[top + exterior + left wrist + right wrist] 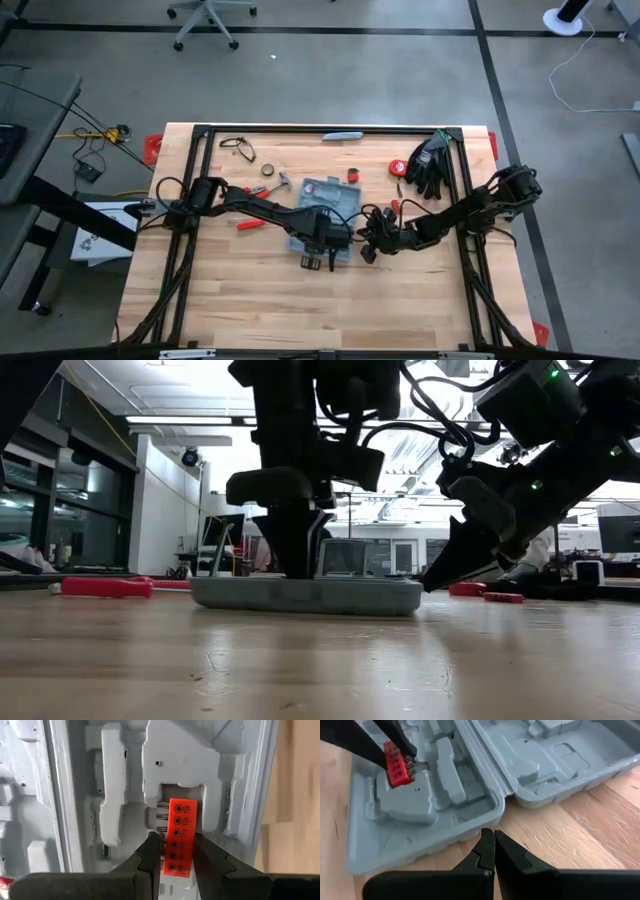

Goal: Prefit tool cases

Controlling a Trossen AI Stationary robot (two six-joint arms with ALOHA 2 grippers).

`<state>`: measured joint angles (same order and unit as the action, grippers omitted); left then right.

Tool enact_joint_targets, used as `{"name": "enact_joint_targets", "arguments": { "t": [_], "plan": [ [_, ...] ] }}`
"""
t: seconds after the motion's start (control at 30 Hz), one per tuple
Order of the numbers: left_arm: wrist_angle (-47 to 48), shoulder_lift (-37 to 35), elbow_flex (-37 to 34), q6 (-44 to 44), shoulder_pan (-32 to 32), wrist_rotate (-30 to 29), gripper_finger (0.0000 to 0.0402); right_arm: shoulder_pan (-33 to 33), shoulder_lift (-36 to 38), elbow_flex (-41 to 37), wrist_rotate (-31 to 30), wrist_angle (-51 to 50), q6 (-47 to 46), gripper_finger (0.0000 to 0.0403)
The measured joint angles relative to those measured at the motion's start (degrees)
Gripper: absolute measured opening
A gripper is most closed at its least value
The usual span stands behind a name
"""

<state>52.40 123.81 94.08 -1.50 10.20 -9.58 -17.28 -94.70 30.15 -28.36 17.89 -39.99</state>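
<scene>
The blue-grey tool case (318,200) lies open and flat on the wooden table, its moulded inside up (445,785). My left gripper (177,852) points down over one half of the case, shut on a red bit holder (179,832) with a row of metal bits in it. The holder's far end is at a notch in a raised moulded block (180,765). My right gripper (494,845) is shut with nothing in it. It slants down over the wood just beside the case's side wall, near the hinge (430,582). My left gripper pinches the red bit holder by its two long sides (167,862), near the end closer to me, between the two fingers (150,852). The fingers come from above and lie across the holder. Whether its far end rests in the notch, I cannot tell.
A red-handled tool (248,224) lies left of the case, and small red tools (470,589) lie to its right. Farther back are a hammer (280,180), glasses (237,148), black gloves (428,165) and a slim grey-blue bar (343,135). Bare wood lies toward the near edge.
</scene>
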Motion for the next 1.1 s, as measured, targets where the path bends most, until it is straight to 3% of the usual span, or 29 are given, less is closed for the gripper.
{"name": "enact_joint_targets", "arguments": {
  "t": [1.1],
  "plan": [
    [1.31,2.14,3.21,2.97,-0.83,2.25,0.0074,-0.90,0.02,0.00,0.46,0.37,-0.61,0.0000]
  ]
}}
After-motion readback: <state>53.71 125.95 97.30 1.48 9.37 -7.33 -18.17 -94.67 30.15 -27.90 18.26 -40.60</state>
